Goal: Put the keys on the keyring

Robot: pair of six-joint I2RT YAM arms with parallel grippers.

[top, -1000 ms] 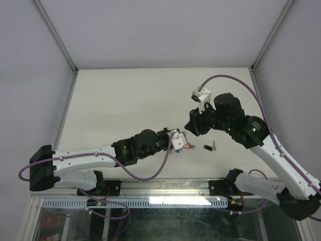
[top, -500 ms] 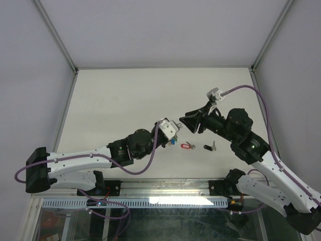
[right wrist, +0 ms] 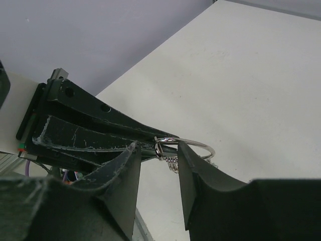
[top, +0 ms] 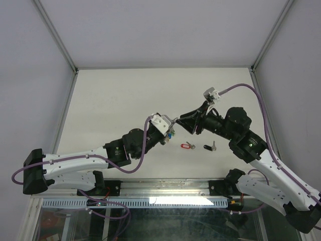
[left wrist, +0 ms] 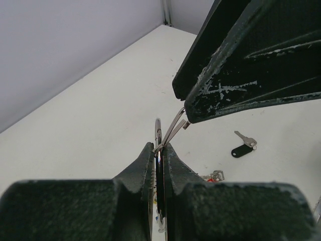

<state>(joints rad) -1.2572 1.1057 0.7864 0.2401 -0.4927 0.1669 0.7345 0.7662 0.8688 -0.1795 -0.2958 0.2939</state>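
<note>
My left gripper (top: 169,129) is shut on the keyring (left wrist: 158,131), a thin silver ring held edge-on above the table, with small coloured tags (top: 172,135) hanging under it. My right gripper (top: 181,120) meets it tip to tip. In the right wrist view its jaws (right wrist: 158,148) stand apart on either side of the keyring's wire. The red-tag key (top: 188,146) and the black-tag key (top: 209,147) lie on the table below. A green tag hangs from the keyring.
The white table (top: 115,100) has grey walls on three sides and a metal rail (top: 165,188) along the near edge. The black-tag key also shows in the left wrist view (left wrist: 243,148), to the right of my left fingers.
My left gripper has lifted and moved left with the keyring. My right gripper has swung round to point left and closed in on the ring. The red-tag key stays on the table.
</note>
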